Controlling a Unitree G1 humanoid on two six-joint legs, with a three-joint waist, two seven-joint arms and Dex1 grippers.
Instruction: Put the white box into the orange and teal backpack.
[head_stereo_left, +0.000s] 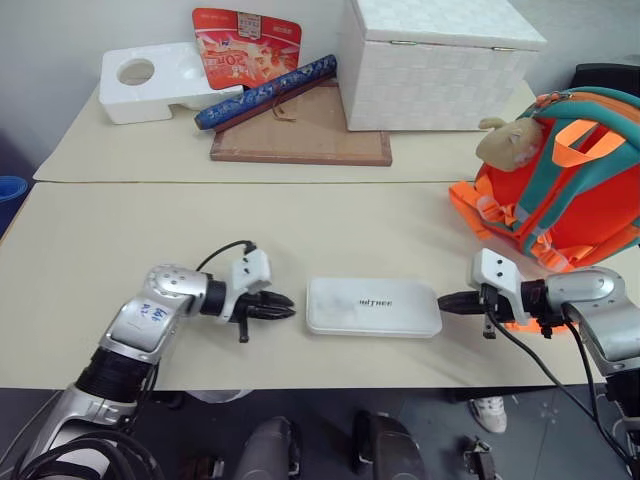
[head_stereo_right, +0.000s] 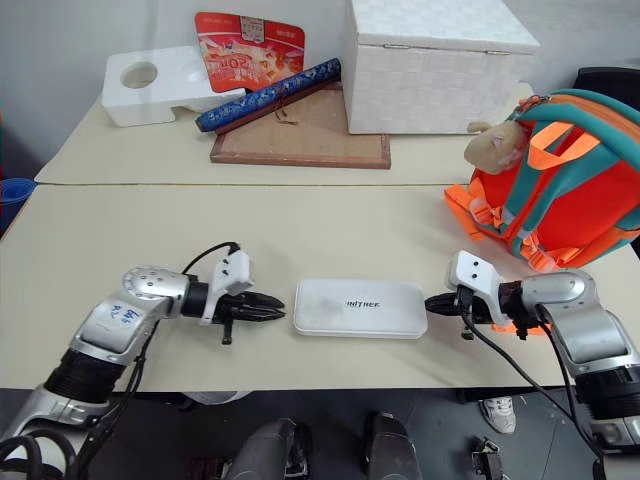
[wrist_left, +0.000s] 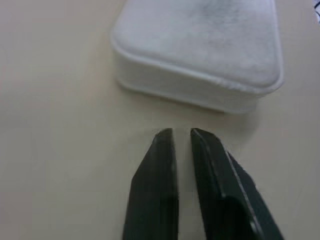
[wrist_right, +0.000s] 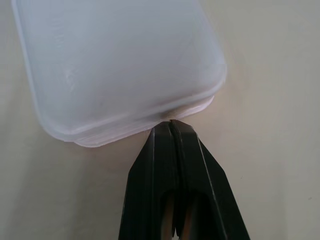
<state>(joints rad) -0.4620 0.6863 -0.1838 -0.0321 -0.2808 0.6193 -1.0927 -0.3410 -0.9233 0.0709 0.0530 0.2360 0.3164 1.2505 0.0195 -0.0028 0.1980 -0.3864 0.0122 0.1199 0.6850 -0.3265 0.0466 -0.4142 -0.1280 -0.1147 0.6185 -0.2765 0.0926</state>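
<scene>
The white box (head_stereo_left: 373, 306) lies flat on the near table (head_stereo_left: 150, 230), lettering up, directly between my two grippers. My left gripper (head_stereo_left: 283, 307) sits just beside its left short end, pointing at it, with a small strip of bare table between the tips and the box wall. In my left wrist view the two fingers (wrist_left: 157, 175) stand a narrow slit apart, holding nothing, and the box's rounded end (wrist_left: 200, 55) is close ahead of them.

My right gripper (head_stereo_left: 447, 302) points at the opposite short end. Its fingers (wrist_right: 172, 160) are pressed together, tips meeting, and they sit right at the rim of the box's end near one rounded corner; whether they actually touch the rim I cannot tell. They grip nothing.

The backpack (head_stereo_left: 570, 180) stands on the table's right side, beyond and to the right of my right gripper, well apart from the box. A beige plush toy (head_stereo_left: 510, 140) hangs at its upper left, and its teal straps cross the orange fabric. I cannot see whether its opening is unzipped, nor anything inside it.

On the far table, a large white woven box (head_stereo_left: 440, 60) sits with its lid shut, so its contents are hidden.
</scene>
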